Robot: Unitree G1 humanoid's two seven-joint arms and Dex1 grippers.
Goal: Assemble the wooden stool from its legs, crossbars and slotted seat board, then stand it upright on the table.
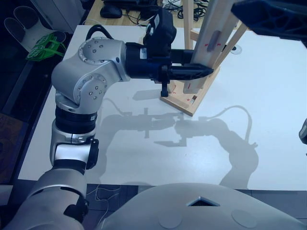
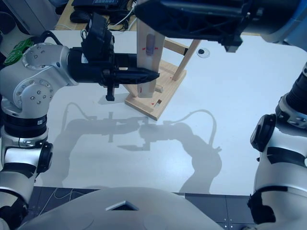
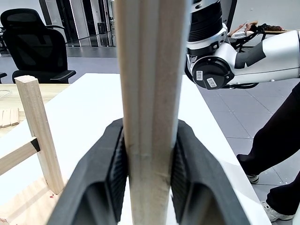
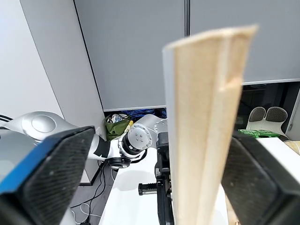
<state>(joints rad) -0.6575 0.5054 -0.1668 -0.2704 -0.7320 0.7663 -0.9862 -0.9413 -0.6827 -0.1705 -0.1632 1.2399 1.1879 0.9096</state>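
The slotted seat board [image 1: 188, 104] lies flat on the white table [image 1: 268, 120], with wooden legs standing up from it. My left gripper [image 1: 204, 71] comes in from the left and is shut on a loose, wide slotted board held up above the stool, low on its length; the black fingers [image 3: 115, 173] press both its sides. My right gripper [image 2: 192, 19] hangs over the top of the same board [image 4: 206, 117], open, one finger [image 4: 51, 178] well off to the side. A leg [image 3: 40, 131] with a crossbar [image 3: 16, 157] stands behind.
A round cable hole [image 2: 203, 51] sits in the table just beyond the stool. Open table surface stretches in front and to the right. A desk with a keyboard stands behind the table, and a green object [image 1: 45, 45] lies on the floor at the left.
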